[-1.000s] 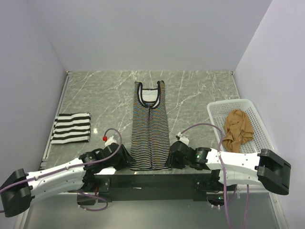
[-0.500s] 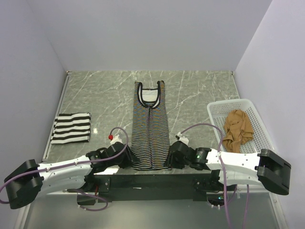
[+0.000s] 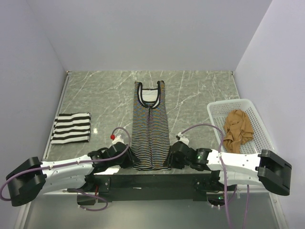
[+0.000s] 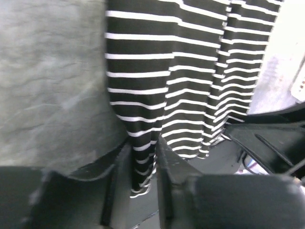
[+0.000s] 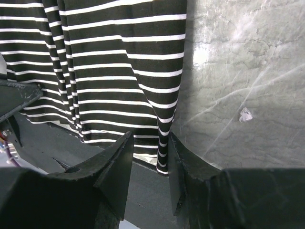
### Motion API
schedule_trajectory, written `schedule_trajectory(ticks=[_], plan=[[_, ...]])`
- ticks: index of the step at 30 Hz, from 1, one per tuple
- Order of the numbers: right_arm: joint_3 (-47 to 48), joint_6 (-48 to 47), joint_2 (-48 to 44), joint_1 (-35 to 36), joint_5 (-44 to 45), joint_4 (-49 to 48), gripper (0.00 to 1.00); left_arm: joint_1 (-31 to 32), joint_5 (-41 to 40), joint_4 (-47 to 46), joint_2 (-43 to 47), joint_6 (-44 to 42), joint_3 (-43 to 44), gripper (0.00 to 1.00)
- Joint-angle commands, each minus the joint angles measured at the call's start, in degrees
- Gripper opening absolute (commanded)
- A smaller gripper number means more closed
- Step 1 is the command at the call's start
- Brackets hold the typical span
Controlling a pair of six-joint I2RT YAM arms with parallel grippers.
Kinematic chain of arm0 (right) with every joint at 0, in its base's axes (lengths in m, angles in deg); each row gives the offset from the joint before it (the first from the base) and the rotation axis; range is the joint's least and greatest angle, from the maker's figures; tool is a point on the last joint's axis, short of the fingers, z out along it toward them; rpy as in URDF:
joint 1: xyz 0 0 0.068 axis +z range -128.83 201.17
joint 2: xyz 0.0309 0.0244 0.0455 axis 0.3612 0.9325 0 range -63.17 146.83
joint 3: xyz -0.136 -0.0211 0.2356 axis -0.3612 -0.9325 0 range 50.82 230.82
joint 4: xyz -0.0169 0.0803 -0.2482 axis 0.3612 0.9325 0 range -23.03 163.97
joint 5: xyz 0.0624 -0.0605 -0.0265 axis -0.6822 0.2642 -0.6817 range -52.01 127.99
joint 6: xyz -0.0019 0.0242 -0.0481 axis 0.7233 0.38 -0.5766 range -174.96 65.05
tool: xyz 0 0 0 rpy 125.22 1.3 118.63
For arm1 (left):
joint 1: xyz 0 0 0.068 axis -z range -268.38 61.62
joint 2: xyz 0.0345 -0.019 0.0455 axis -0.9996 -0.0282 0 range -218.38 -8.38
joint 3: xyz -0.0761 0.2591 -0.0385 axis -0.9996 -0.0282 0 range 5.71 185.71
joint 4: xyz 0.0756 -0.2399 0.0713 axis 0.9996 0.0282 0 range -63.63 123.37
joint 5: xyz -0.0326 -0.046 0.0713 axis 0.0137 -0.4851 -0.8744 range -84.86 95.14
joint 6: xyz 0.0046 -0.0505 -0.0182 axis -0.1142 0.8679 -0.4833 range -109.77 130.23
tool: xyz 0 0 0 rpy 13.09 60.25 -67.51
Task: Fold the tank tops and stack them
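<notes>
The long thin-striped tank top [image 3: 150, 125] lies flat down the table's middle, black-trimmed neck at the far end. My left gripper [image 3: 130, 161] is at its near left hem corner and in the left wrist view [image 4: 143, 160] is part open around the edge of the striped cloth [image 4: 190, 71]. My right gripper [image 3: 170, 160] is at the near right corner; in the right wrist view [image 5: 149, 157] its jaws stand apart around the hem [image 5: 163, 160], which touches only the right finger. The bold black-and-white top [image 3: 71, 128] lies folded at the left. The tan top [image 3: 238, 129] lies crumpled in the basket.
The white mesh basket [image 3: 217, 110] stands at the right edge of the table. A black base plate [image 3: 152, 180] runs along the near edge under both wrists. Walls close in the left, far and right sides.
My left arm has moved right, up to the near left hem corner of the thin-striped top. My right arm has barely shifted. The tops lie as before.
</notes>
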Motion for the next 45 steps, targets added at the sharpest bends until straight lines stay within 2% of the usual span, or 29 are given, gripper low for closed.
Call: schedule_trajectory(ticks=[1,4,9,14,22,26,32,34,36,37,38,39,40,45], plan=[[-2.8,0.1,-0.5,-0.1,2.0,4.8,0.42,1.1,0.0,5.6,0.5,-2.1,-0.6,0.34],[-3.2,0.3,-2.3,-0.2,3.0,7.0,0.42,1.2,-2.0,11.5,3.6,-1.7,0.4,0.43],[-3.5,0.7,-3.8,-0.2,3.4,8.9,0.43,1.1,-2.8,18.7,7.9,0.2,1.8,0.47],[-4.9,1.4,-4.7,-0.1,3.7,9.4,0.43,1.1,-2.0,20.0,9.0,0.9,0.9,0.46],[-6.2,1.8,-4.4,0.0,2.5,8.6,0.42,1.1,-0.7,15.0,6.7,1.7,-2.0,0.42],[-7.1,2.3,-5.4,0.1,2.0,8.6,0.4,1.1,-0.2,13.9,5.9,2.2,-3.1,0.38],[-8.3,2.8,-6.7,0.5,1.2,8.2,0.33,1.8,1.1,13.0,5.5,2.2,-4.1,0.31],[-8.3,2.6,-6.3,0.9,1.1,7.7,0.25,2.1,1.7,12.9,5.0,1.8,-4.0,0.27],[-7.7,2.4,-6.2,1.0,1.0,7.6,0.14,2.4,2.1,12.4,4.2,1.0,-3.7,0.18],[-7.4,2.3,-6.5,1.3,0.9,7.8,0.12,2.6,2.3,12.5,4.0,0.8,-3.3,0.14],[-7.0,2.3,-6.9,1.6,1.3,8.2,0.08,2.8,2.4,12.7,4.2,0.3,-3.1,0.06],[-6.6,2.6,-7.3,1.9,1.4,8.7,0.0,3.5,2.3,13.4,4.4,0.2,-2.8,0.04],[-6.0,2.7,-8.7,2.8,1.8,9.6,0.0,3.8,2.3,13.8,4.6,0.2,-1.9,0.01],[-1.2,3.9,-11.4,8.0,5.0,14.0,0.0,9.3,0.3,19.2,7.3,1.2,2.7,0.01]])
